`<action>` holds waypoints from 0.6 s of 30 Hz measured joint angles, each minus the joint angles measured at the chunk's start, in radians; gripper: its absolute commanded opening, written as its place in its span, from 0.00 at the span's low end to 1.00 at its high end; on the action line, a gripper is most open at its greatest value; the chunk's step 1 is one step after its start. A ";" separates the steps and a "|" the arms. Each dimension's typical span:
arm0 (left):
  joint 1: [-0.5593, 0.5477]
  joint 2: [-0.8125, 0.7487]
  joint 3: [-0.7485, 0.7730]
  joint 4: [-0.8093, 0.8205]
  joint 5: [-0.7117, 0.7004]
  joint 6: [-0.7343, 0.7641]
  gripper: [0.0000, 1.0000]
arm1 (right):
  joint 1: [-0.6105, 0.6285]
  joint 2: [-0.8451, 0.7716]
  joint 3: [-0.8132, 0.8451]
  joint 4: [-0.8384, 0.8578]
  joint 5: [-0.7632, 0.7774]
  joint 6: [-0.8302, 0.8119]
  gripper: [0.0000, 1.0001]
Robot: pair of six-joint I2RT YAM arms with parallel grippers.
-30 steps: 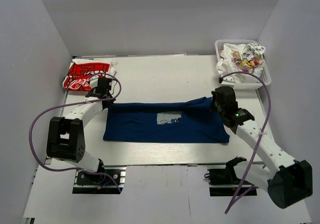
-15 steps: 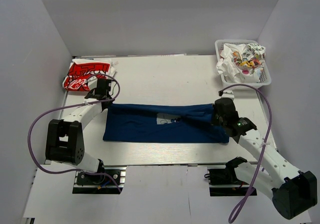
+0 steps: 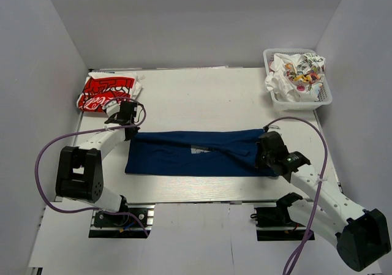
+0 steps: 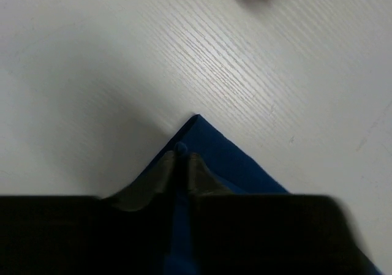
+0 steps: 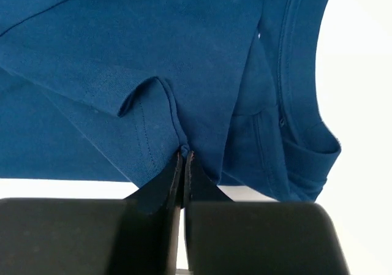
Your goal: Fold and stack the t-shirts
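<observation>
The navy blue t-shirt (image 3: 196, 154) lies as a long band across the middle of the table, its pale print mostly folded under. My left gripper (image 3: 130, 130) is shut on its far left corner (image 4: 197, 141). My right gripper (image 3: 264, 154) is shut on a fold of the navy cloth (image 5: 184, 141) at the shirt's right end, near the collar (image 5: 294, 73). The red-and-white lettered t-shirt (image 3: 105, 92) lies folded at the back left. White t-shirts with colourful prints (image 3: 296, 73) sit crumpled in the basket.
The white lattice basket (image 3: 320, 99) stands at the back right corner. Purple cables loop from both arms over the table sides. The arm bases sit at the near edge.
My right gripper has pulled the shirt's right far edge toward the near edge, folding the shirt into a narrower band and hiding most of the print. The left gripper has barely shifted.
</observation>
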 measured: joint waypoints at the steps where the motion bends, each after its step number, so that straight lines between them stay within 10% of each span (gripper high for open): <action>1: 0.000 0.000 0.000 -0.004 -0.003 -0.008 0.47 | 0.001 0.000 -0.001 -0.005 -0.006 0.010 0.16; 2: 0.000 0.000 0.000 -0.013 -0.007 -0.013 0.84 | 0.002 0.000 0.000 -0.007 -0.012 0.017 0.23; 4: 0.001 0.000 0.000 -0.048 -0.024 -0.048 0.99 | 0.006 0.000 0.000 -0.013 -0.026 0.036 0.44; 6: 0.006 0.001 0.005 -0.102 -0.040 -0.079 0.99 | 0.007 -0.002 -0.001 -0.027 -0.047 0.053 0.90; 18: 0.009 -0.119 0.033 -0.027 0.126 -0.063 0.99 | 0.007 -0.056 0.000 0.118 -0.155 0.015 0.91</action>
